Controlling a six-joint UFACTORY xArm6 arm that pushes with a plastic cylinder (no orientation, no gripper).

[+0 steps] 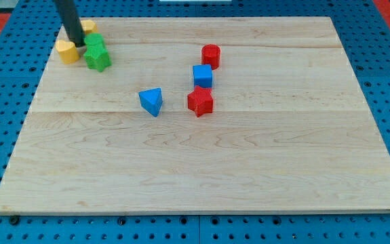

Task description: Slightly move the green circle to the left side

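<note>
The green circle [95,43] sits near the board's top left corner, touching a second green block [99,60] just below it, a star. My tip [79,45] is down on the board right against the green circle's left side. The tip stands between the green circle and a yellow block [66,51] on its left. Another yellow block [87,27] lies just above the green circle, partly hidden behind the rod.
A red cylinder [211,55], a blue cube [203,76] and a red star-like block [200,102] stand in a column near the middle. A blue triangle [151,102] lies to their left. The wooden board [249,176] lies on a blue pegboard.
</note>
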